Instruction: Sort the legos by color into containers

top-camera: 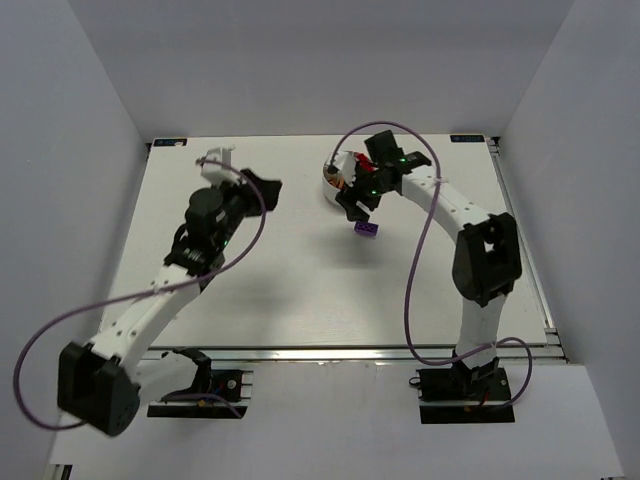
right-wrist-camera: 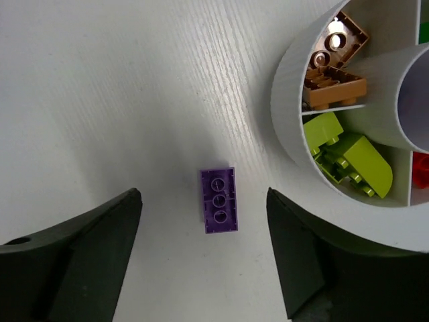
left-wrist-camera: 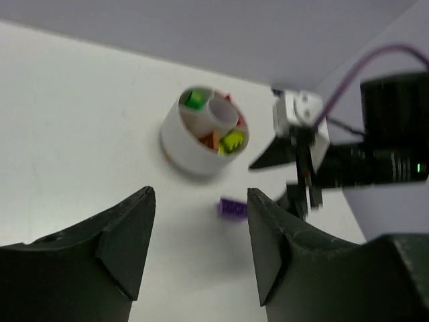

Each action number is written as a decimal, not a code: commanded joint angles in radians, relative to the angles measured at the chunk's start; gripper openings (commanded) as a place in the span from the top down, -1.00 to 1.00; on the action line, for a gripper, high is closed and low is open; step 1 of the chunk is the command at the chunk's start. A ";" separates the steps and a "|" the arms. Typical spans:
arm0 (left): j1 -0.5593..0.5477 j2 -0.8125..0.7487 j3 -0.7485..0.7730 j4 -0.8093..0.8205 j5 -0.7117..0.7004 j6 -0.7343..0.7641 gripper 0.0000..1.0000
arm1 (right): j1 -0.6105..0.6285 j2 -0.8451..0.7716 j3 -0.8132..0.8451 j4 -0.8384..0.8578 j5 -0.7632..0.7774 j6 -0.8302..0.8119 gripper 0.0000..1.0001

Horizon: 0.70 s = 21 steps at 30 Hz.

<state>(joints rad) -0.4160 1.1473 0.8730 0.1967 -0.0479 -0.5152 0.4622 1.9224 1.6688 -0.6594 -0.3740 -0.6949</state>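
A purple lego (right-wrist-camera: pixel 219 200) lies upside down on the white table, just in front of the round white dish (right-wrist-camera: pixel 288 127). It also shows in the top view (top-camera: pixel 367 230) and the left wrist view (left-wrist-camera: pixel 232 208). My right gripper (right-wrist-camera: pixel 204 258) is open and hovers over the purple lego, which shows between its fingertips in the right wrist view. The dish (left-wrist-camera: pixel 182 141) holds orange legos (right-wrist-camera: pixel 334 87), yellow-green legos (right-wrist-camera: pixel 345 157), a red one (right-wrist-camera: pixel 420 169) and a green one (left-wrist-camera: pixel 195 100) in separate wedges. My left gripper (left-wrist-camera: pixel 201 245) is open and empty, well left of the dish.
The right arm (top-camera: pixel 455 205) reaches over the dish from the right. The left arm (top-camera: pixel 205 230) stands over the left half of the table. White walls close in the table on three sides.
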 commanded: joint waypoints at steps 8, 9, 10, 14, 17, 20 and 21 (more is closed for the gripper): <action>-0.003 -0.665 -0.359 -0.485 -0.194 -0.216 -0.38 | 0.081 0.125 0.123 -0.216 0.329 0.018 -0.72; -0.003 -0.698 -0.359 -0.502 -0.194 -0.227 -0.38 | 0.081 0.130 0.123 -0.217 0.336 0.012 -0.72; -0.003 -0.725 -0.377 -0.516 -0.214 -0.238 -0.39 | 0.082 0.135 0.114 -0.215 0.343 0.009 -0.71; -0.003 -0.785 -0.388 -0.571 -0.228 -0.252 -0.42 | 0.081 0.170 0.112 -0.201 0.371 -0.014 -0.69; -0.003 -0.772 -0.375 -0.591 -0.225 -0.252 -0.43 | 0.081 0.205 0.140 -0.204 0.362 -0.025 -0.67; -0.003 -0.746 -0.356 -0.609 -0.225 -0.253 -0.43 | 0.081 0.234 0.157 -0.210 0.343 -0.043 -0.63; -0.003 -0.741 -0.352 -0.614 -0.225 -0.253 -0.43 | 0.081 0.245 0.158 -0.212 0.340 -0.049 -0.62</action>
<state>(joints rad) -0.4191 0.3851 0.4969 -0.3702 -0.2558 -0.7593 0.5434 2.1548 1.7805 -0.8463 -0.0261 -0.7151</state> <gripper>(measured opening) 0.714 0.816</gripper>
